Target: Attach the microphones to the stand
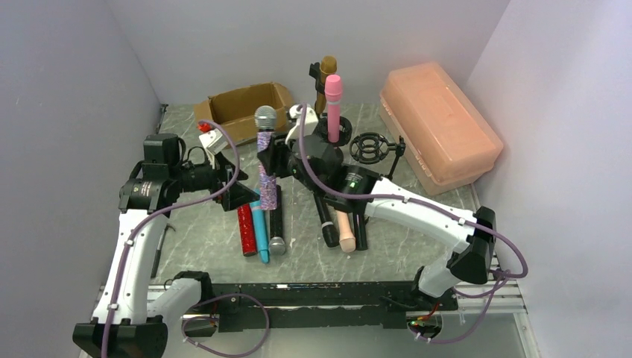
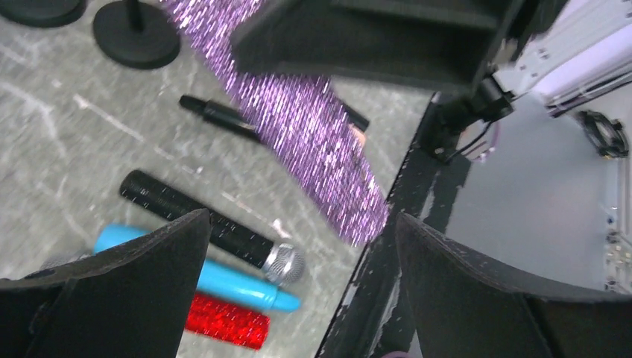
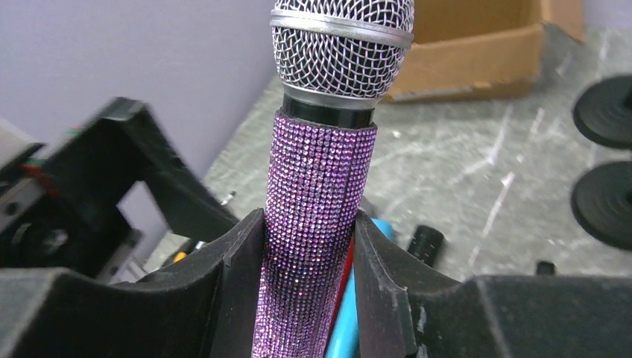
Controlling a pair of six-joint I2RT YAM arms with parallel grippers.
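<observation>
Left arm (image 1: 128, 250): white link shells, black joint housings.
Right arm (image 1: 421, 210): same white and black, with a small green light near the wrist.
Cables (image 1: 358, 197): purple, routed along each arm.
Fingers (image 2: 141, 261): black, wedge-shaped, grainy surface.
Base rail (image 1: 320, 304): black.

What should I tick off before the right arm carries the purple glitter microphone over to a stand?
1. Grip: the right gripper is closed on both sides of the purple glitter microphone, on the handle below the head. Ok.
2. Orientation: the microphone is upright, mesh head on top. Ok.
3. Left gripper: open, with neither finger touching the microphone's tail in the left wrist view. Ok.
4. Free holder: the black ring mount holds nothing. Ok.
5. Path to that mount: the pink microphone stands upright close by, and the clearance past it cannot be judged. Cannot tell.
</observation>
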